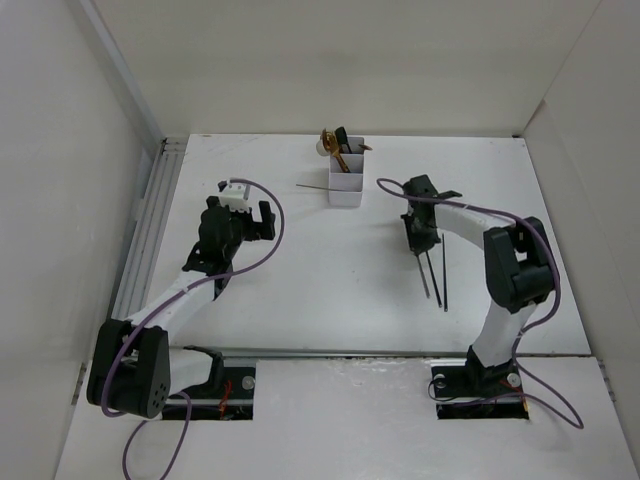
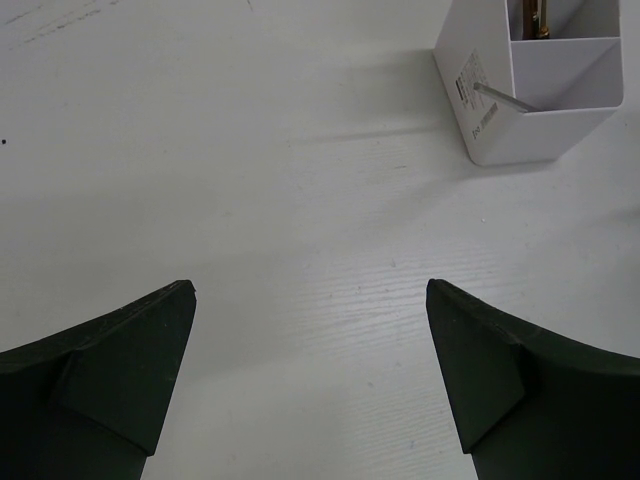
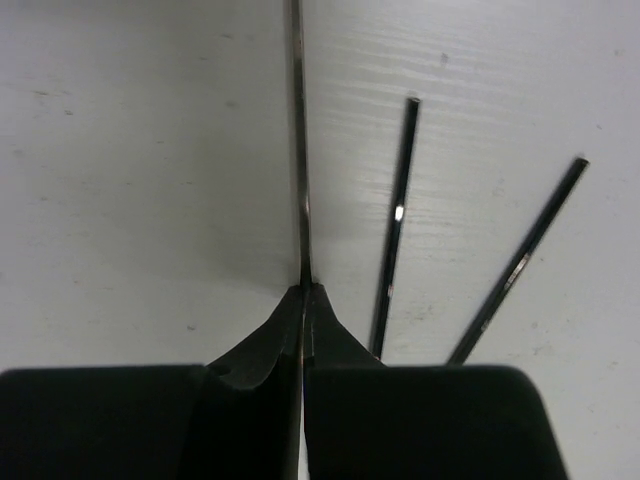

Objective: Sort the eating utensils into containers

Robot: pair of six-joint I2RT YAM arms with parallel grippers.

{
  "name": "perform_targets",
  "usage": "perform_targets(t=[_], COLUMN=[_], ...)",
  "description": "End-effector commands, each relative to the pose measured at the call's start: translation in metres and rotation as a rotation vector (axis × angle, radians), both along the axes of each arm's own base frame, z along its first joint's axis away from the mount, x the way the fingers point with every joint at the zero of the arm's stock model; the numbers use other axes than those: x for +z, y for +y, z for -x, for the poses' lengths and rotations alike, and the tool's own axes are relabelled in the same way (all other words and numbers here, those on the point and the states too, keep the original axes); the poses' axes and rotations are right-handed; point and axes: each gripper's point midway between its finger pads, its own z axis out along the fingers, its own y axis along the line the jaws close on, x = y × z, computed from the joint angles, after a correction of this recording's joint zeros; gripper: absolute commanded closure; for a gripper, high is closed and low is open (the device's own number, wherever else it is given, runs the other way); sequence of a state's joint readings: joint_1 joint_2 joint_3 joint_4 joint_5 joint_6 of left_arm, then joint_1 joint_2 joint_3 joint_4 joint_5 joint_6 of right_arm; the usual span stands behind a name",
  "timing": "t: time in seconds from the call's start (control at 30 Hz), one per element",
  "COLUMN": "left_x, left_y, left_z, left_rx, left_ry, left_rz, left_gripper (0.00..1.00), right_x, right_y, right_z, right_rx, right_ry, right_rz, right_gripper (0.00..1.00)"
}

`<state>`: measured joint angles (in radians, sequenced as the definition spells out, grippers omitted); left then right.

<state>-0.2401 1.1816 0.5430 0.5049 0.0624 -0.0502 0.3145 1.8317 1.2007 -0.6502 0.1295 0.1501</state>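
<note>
The white organiser (image 1: 344,185) stands at the back centre, and gold and black utensils (image 1: 335,142) stick up from its far compartments. A thin chopstick (image 1: 312,186) pokes out leftward over its near compartment's wall, which also shows in the left wrist view (image 2: 505,100). My right gripper (image 1: 418,238) is low over the table, shut on a dark chopstick (image 3: 297,150) that runs forward from between its closed jaws (image 3: 305,290). Two more chopsticks (image 3: 395,220) (image 3: 520,260) lie on the table just right of it. My left gripper (image 2: 308,290) hangs open over bare table, left of the organiser (image 2: 480,120).
White walls enclose the table on three sides. A metal rail (image 1: 150,215) runs along the left edge. Purple cables (image 1: 265,250) loop off both arms.
</note>
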Motion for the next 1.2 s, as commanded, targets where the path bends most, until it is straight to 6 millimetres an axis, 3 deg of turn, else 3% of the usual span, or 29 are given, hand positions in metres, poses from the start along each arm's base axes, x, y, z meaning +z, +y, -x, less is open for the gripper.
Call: perform_targets(t=[0.0, 0.07, 0.1, 0.17, 0.3, 0.33, 0.4, 0.43, 0.5, 0.53, 0.57, 0.6, 0.63, 0.67, 0.73, 0.77, 0.83, 0.87, 0.93, 1.0, 1.17], left_x=[0.019, 0.017, 0.017, 0.014, 0.013, 0.013, 0.006, 0.013, 0.012, 0.012, 0.013, 0.013, 0.012, 0.013, 0.011, 0.013, 0.014, 0.006, 0.006, 0.007, -0.002], left_y=[0.003, 0.003, 0.003, 0.003, 0.002, 0.002, 0.002, 0.001, 0.002, 0.001, 0.002, 0.003, 0.002, 0.004, 0.005, 0.006, 0.009, 0.011, 0.013, 0.014, 0.016], left_z=[-0.004, -0.003, -0.003, -0.004, -0.01, -0.01, -0.015, -0.02, -0.025, -0.03, -0.033, -0.036, -0.038, -0.043, -0.047, -0.053, -0.056, -0.056, -0.059, -0.062, -0.063], left_rx=[0.019, 0.019, 0.019, 0.019, 0.019, 0.019, 0.028, 0.028, 0.038, 0.038, 0.05, 0.06, 0.063, 0.078, 0.088, 0.1, 0.12, 0.13, 0.136, 0.149, 0.159], left_ry=[-0.072, -0.063, -0.063, -0.054, -0.038, -0.038, -0.016, -0.029, -0.024, -0.02, -0.021, -0.02, -0.01, -0.011, 0.008, 0.004, 0.005, 0.029, 0.027, 0.026, 0.044], left_rz=[0.016, 0.014, 0.014, 0.012, 0.007, 0.007, 0.0, 0.003, -0.001, -0.002, -0.005, -0.009, 0.001, -0.003, -0.011, -0.013, -0.029, -0.04, -0.053, -0.057, -0.066], left_gripper=[0.0, 0.0, 0.0, 0.0, 0.0, 0.0, 0.0, 0.0, 0.0, 0.0, 0.0, 0.0, 0.0, 0.0, 0.0, 0.0, 0.0, 0.0, 0.0, 0.0, 0.0], right_x=[0.023, 0.049, 0.074, 0.105, 0.19, 0.22, 0.257, 0.265, 0.303, 0.308, 0.296, 0.296, 0.312, 0.293, 0.308, 0.293, 0.292, 0.299, 0.279, 0.279, 0.248], right_y=[0.03, 0.046, 0.053, 0.061, 0.087, 0.095, 0.11, 0.119, 0.139, 0.149, 0.161, 0.175, 0.184, 0.195, 0.211, 0.219, 0.231, 0.235, 0.241, 0.243, 0.244], right_z=[-0.016, -0.027, -0.033, -0.049, -0.066, -0.071, -0.078, -0.084, -0.097, -0.102, -0.116, -0.117, -0.124, -0.136, -0.143, -0.152, -0.154, -0.158, -0.164, -0.165, -0.16], right_rx=[0.117, 0.158, 0.171, 0.18, 0.34, 0.401, 0.49, 0.554, 0.668, 0.725, 0.796, 0.873, 0.915, 0.952, 1.028, 1.045, 1.098, 1.105, 1.119, 1.127, 1.144], right_ry=[-0.122, -0.229, -0.313, -0.446, -0.744, -0.86, -0.982, -1.028, -1.153, -1.174, -1.174, -1.179, -1.217, -1.189, -1.244, -1.224, -1.228, -1.241, -1.205, -1.207, -1.148], right_rz=[-0.098, -0.149, -0.176, -0.224, -0.325, -0.329, -0.35, -0.328, -0.358, -0.366, -0.353, -0.389, -0.397, -0.407, -0.447, -0.463, -0.504, -0.518, -0.537, -0.543, -0.559], right_gripper=[1.0, 1.0, 1.0, 1.0, 1.0, 1.0, 1.0, 1.0, 1.0, 1.0, 1.0, 1.0, 1.0, 1.0, 1.0, 1.0, 1.0, 1.0, 1.0, 1.0, 1.0])
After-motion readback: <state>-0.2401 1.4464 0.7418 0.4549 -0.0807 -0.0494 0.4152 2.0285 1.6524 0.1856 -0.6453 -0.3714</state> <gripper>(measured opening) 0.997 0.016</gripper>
